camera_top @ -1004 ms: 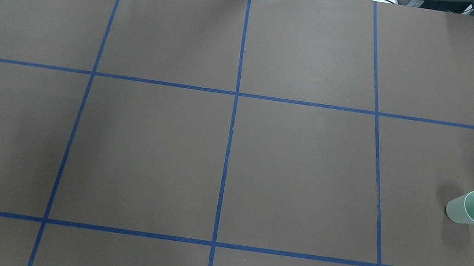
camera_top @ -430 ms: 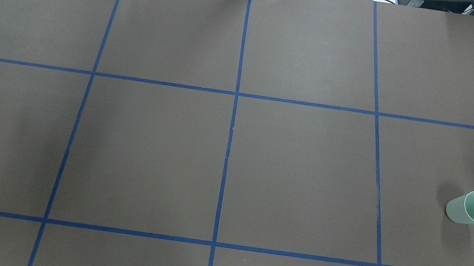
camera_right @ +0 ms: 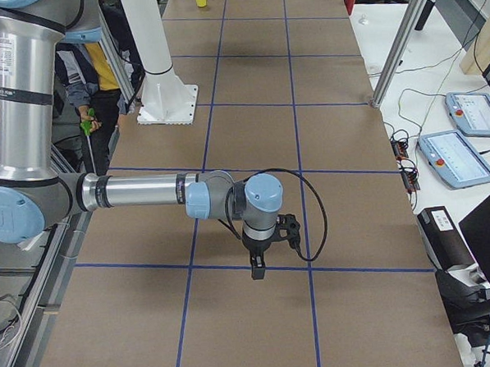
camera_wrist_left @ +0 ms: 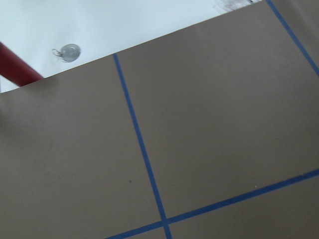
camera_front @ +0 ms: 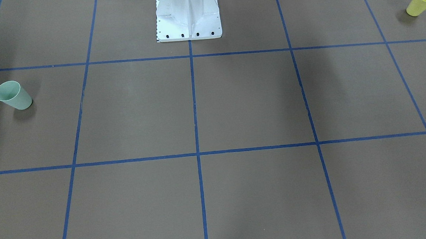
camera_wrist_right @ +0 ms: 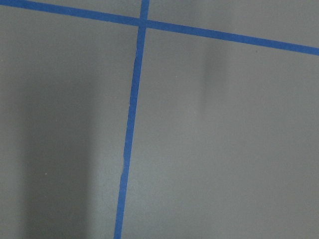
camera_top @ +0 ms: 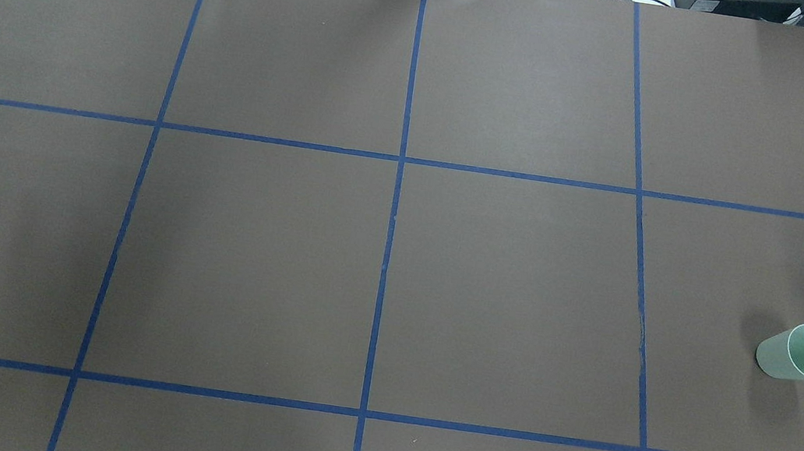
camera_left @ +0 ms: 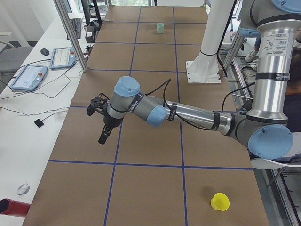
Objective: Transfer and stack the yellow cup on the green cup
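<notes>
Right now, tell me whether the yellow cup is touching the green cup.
Apart. The front-facing view shows the yellow cup and the green cup at opposite ends of the table, a wide gap between them.

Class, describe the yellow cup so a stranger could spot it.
Take the brown table crossed by blue tape. At its end on the robot's left stands the yellow cup, alone. Bright yellow sets it apart from the pale green cup at the opposite end.
</notes>
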Action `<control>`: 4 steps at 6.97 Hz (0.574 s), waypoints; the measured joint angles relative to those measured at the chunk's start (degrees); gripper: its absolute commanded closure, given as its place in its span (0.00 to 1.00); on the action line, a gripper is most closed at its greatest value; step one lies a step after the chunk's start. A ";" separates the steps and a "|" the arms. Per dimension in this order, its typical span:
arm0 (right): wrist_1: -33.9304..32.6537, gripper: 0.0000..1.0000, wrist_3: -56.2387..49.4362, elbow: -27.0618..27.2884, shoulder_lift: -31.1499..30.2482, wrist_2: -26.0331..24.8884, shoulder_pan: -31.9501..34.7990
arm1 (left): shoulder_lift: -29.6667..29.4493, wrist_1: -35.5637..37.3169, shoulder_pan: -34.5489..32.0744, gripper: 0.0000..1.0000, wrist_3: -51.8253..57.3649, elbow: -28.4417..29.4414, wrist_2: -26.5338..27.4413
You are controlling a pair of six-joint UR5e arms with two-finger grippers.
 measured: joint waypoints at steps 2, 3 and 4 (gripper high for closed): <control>0.01 0.00 0.02 0.03 -0.02 0.04 0.00 | 4.87 0.07 0.13 0.00 -10.05 -5.33 8.49; 0.01 0.00 0.06 -0.08 -0.08 0.05 0.00 | 7.48 0.08 0.48 0.00 -14.71 -7.61 11.99; 0.01 0.00 0.08 -0.15 -0.14 0.05 0.01 | 9.85 0.09 1.93 0.00 -20.19 -9.43 16.41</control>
